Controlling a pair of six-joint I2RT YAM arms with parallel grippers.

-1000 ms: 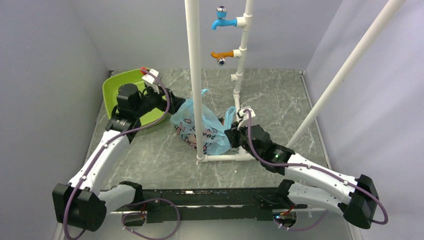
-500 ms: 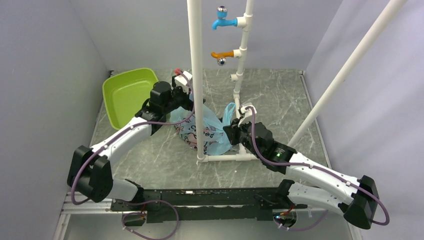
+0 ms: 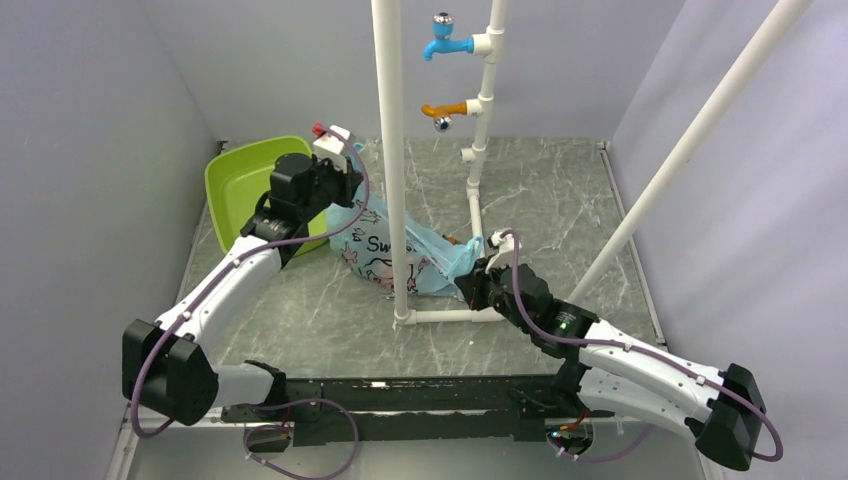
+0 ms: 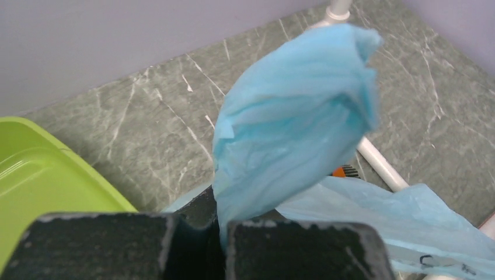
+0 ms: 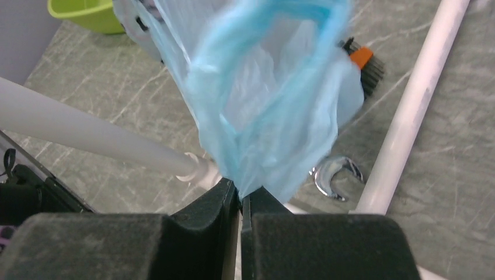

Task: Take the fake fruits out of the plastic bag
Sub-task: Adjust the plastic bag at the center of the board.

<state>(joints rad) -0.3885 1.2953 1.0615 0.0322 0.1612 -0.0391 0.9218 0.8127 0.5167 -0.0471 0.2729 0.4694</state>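
The right claw [image 5: 240, 201] is the thing closest to the bases, and it's clamped tight on a bunched corner of the thin, crinkly light-blue plastic bag [image 3: 372, 248] with the black and pink cartoon print. The plastic is squeezed right between its black fingers [image 5: 192, 233]. Just past that claw, on the grey marbled tabletop [image 3: 560, 200], there's a small shiny curved metal hook [image 5: 331, 175] sitting just beside the horizontal white plastic pipe [image 5: 408, 111] at the foot of the frame. A bit further on, a small orange-and-black tool [image 5: 362, 61] lies on the table, poking out from behind the bag's edge.

The bag itself is slung between both claws and stretched sideways. Its belly sags low behind the tall upright white pipe [image 3: 390, 150], near that pipe's foot, and I can't tell if it's actually resting on the table there. It's translucent, but I honestly can't make out the fake fruits through the plastic, only a darker patch low down.

Further back on the left, the left claw [image 4: 223, 230] is clenched on the other end of the bag, with a puffed-up wad of blue standing up out of its fingers. Right beside it, toward the left wall, sits the lime-green plastic tray [image 3: 235, 185]. At the very back, a blue plastic tap [image 3: 442, 46] and an orange one [image 3: 446, 108] stick out of a white pipe stand [image 3: 483, 120].
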